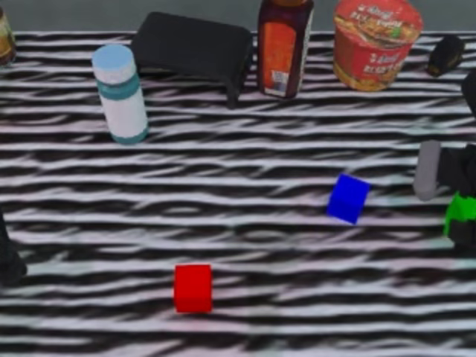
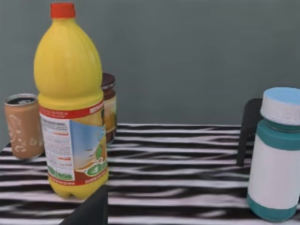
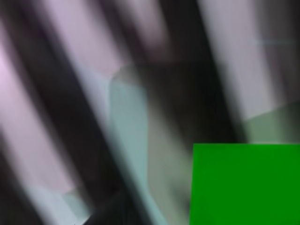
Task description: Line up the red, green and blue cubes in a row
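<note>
The red cube (image 1: 193, 288) sits on the striped cloth near the front, left of centre. Farther back and to the right lies the blue cube (image 1: 348, 198), turned a little. At the right edge, the green cube (image 1: 460, 212) shows only in part beneath my right gripper (image 1: 448, 186), which hovers just above it, open. The right wrist view shows the green cube (image 3: 246, 185) very close and off to one side, with nothing held. My left gripper (image 1: 7, 256) is parked at the left edge, open, one finger (image 2: 93, 211) showing.
Along the back stand a white bottle with teal bands (image 1: 120, 93), a black stand (image 1: 193, 48), a sauce bottle (image 1: 284, 48) and a noodle cup (image 1: 375, 41). A yellow bottle (image 2: 70, 108), a can (image 2: 23, 124) and a jar (image 2: 108, 105) stand at far left.
</note>
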